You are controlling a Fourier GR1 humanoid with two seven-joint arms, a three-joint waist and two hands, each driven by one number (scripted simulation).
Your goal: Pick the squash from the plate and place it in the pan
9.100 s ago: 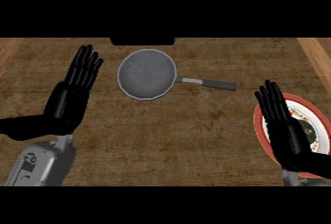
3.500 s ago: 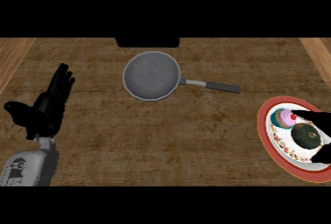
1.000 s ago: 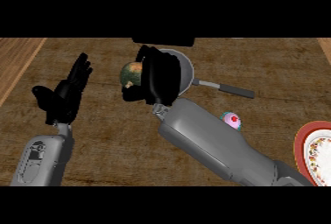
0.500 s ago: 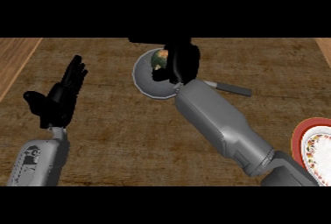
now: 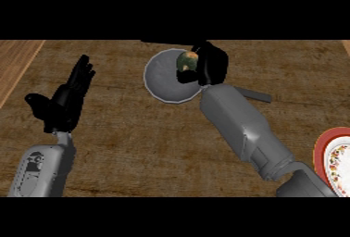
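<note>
The squash (image 5: 186, 60), green with an orange patch, sits in my right hand (image 5: 209, 67), whose fingers curl round it above the far right part of the grey pan (image 5: 166, 82). My right forearm stretches from the lower right across the pan's black handle (image 5: 257, 96). The red-rimmed white plate (image 5: 333, 159) shows partly at the right edge, holding nothing that I can see. My left hand (image 5: 63, 102) rests open at the left, fingers up, apart from everything.
The wooden counter runs under everything, with a lighter wood strip (image 5: 17, 65) along the far left. A dark object (image 5: 171, 40) shows just beyond the pan at the counter's back edge.
My right hand has carried the squash from the plate to above the pan, and over the last half second has shifted a little to the right. The left hand stays open at the left.
</note>
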